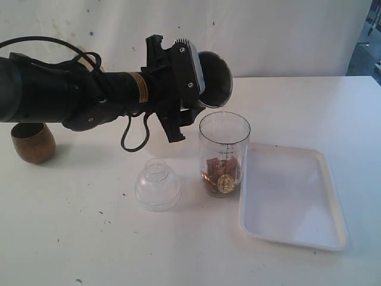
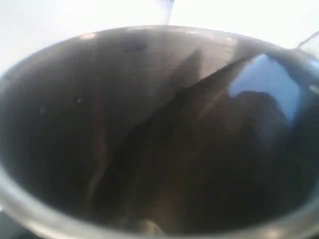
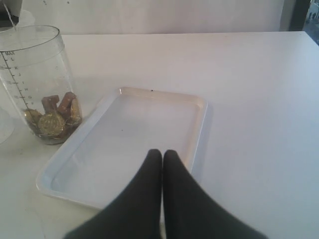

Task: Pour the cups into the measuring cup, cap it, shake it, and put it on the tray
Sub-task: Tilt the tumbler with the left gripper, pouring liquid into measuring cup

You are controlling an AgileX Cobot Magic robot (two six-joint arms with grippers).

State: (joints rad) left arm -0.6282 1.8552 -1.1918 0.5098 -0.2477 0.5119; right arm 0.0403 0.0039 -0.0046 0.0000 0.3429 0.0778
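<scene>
left gripper [image 1: 201, 89] is clamped on the steel tumbler [image 1: 217, 80], tipped on its side with the lip right above the upright measuring cup [image 1: 224, 155] mid-tabletop, while the right gripper [image 3: 162, 160] hangs pinched shut near the tray [image 3: 202, 114].

A white tabletop [image 1: 89, 238] fills the scene, scattered with small dark specks, most of them toward its near left part. On it stands a clear plastic dome [image 1: 157, 185], wide rim down and narrow open neck up, upright, alone in the near middle. Behind the tabletop hangs a white backdrop [image 1: 286, 30] marked with faint brownish stains and dark flecks
</scene>
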